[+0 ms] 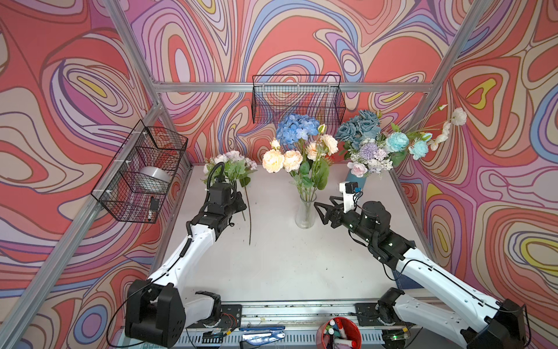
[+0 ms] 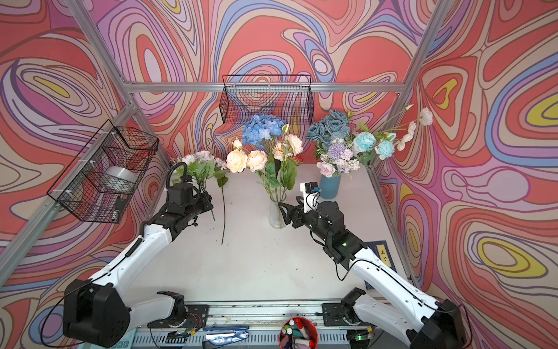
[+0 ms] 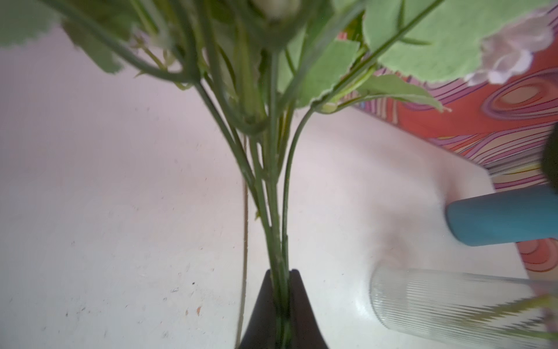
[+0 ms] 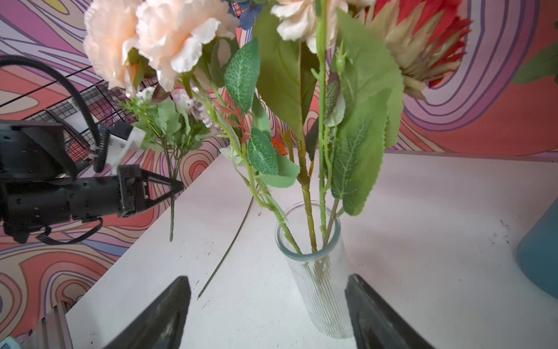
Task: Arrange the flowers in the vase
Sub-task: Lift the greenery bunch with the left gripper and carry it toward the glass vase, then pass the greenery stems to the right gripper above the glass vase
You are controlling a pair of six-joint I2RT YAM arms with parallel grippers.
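Observation:
My left gripper (image 1: 241,206) (image 3: 279,282) is shut on the green stems of a bunch of pale lilac and white flowers (image 1: 231,164) (image 2: 200,164), held upright above the table's far left. A clear ribbed vase (image 1: 305,215) (image 2: 277,216) (image 4: 320,290) stands mid-table with peach roses (image 1: 282,160), a blue hydrangea (image 1: 297,128) and a red daisy (image 4: 434,45) in it. My right gripper (image 1: 320,213) (image 4: 267,281) is open at the vase's right side. In its wrist view the vase's base shows between its fingers, close to one of them. Whether that finger touches the glass I cannot tell.
One long thin stem (image 1: 249,217) (image 4: 229,244) lies on the table left of the vase. A blue vase (image 2: 329,187) of teal, lilac and white blooms stands at the back right. Wire baskets (image 1: 297,99) (image 1: 142,172) hang on the walls. A red pen cup (image 1: 341,334) sits at the front edge.

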